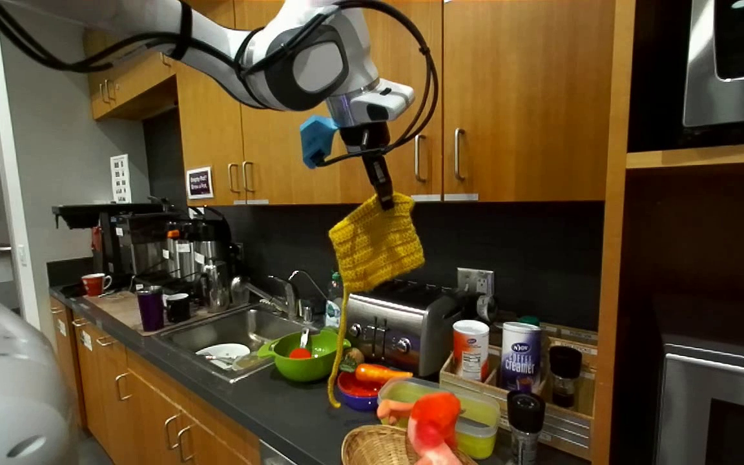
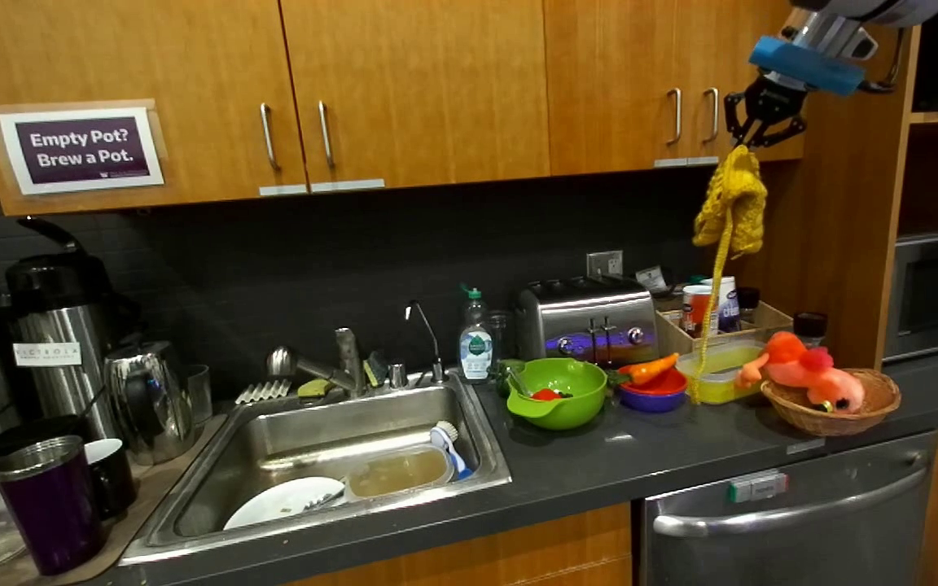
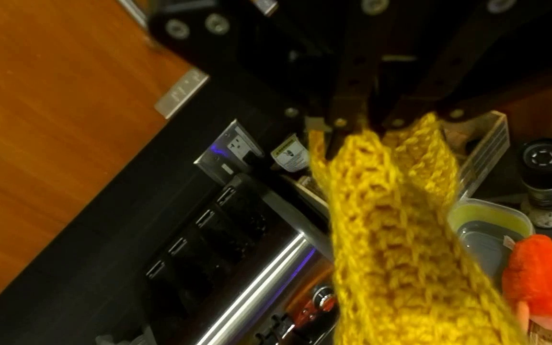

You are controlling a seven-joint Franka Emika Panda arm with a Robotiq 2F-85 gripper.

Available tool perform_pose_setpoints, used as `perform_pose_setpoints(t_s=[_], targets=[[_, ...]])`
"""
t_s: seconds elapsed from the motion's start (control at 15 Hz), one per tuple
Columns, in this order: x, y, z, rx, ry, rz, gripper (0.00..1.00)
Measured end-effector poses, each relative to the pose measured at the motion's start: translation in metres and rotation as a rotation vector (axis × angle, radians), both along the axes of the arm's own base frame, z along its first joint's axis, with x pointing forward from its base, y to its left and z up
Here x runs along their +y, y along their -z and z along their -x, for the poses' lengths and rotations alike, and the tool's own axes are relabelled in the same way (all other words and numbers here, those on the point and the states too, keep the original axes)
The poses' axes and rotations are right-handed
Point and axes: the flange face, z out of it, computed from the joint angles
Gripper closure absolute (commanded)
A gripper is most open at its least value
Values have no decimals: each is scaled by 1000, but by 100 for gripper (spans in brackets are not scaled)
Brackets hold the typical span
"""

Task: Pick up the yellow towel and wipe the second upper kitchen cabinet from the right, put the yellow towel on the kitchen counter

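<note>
The yellow knitted towel [image 1: 378, 242] hangs from my gripper [image 1: 385, 199] in the air, with a long yellow cord trailing down towards the counter. Both also show in the other views: the towel [image 2: 731, 199] and gripper [image 2: 742, 145], and the towel [image 3: 396, 230] and gripper [image 3: 369, 125] in the wrist view. The fingers are shut on the towel's top edge. The second upper cabinet door from the right [image 1: 404, 84] is behind the gripper; it also shows in an exterior view [image 2: 615, 81]. The dark counter [image 2: 575, 456] lies below.
Below the towel are a toaster [image 1: 398, 323], a green bowl [image 2: 558, 395], a blue bowl [image 2: 652, 400], a plastic container [image 2: 721, 382] and a basket [image 2: 831, 419] with a pink plush toy [image 2: 811, 374]. Metal handles [image 2: 675, 114] stick out from the doors. The sink [image 2: 469, 423] is beside the bowls.
</note>
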Motion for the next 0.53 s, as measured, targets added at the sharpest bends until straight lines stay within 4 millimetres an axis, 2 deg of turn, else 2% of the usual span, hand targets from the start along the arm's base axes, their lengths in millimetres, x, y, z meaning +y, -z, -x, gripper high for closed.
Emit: perform_pose_setpoints(t_s=[0.33, 0.53], targets=[[-38, 20, -8, 53, 94, -20, 98], [-52, 24, -11, 70, 131, -29, 98]])
